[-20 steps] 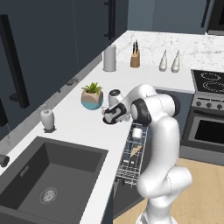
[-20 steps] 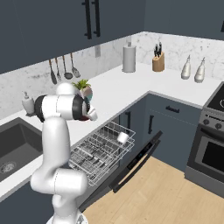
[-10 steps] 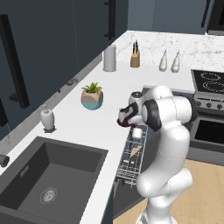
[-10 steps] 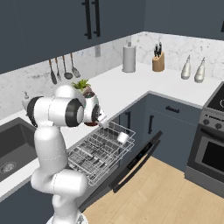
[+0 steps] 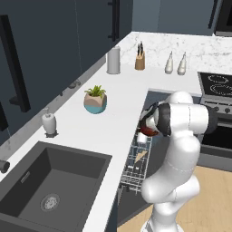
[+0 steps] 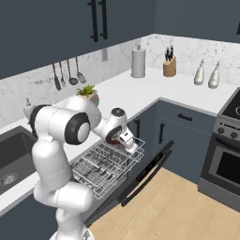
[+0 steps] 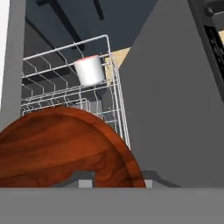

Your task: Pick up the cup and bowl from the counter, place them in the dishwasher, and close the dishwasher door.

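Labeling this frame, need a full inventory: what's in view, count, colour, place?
bowl: 1, reddish-brown, in the gripper over the rack
cup: 1, white with red rim, in the rack
dishwasher rack: 1, white wire, pulled out
dishwasher door: 1, dark, dropped open
counter: 1, white, L-shaped
sink: 1, dark, set in counter
plant pot: 1, teal-beige, on counter
pump bottle: 1, white, near sink
paper roll: 1, grey-white, back corner
knife block: 1, tan
bottles: 2, pale
stove: 1, dark top
gripper: 1, closed on the bowl
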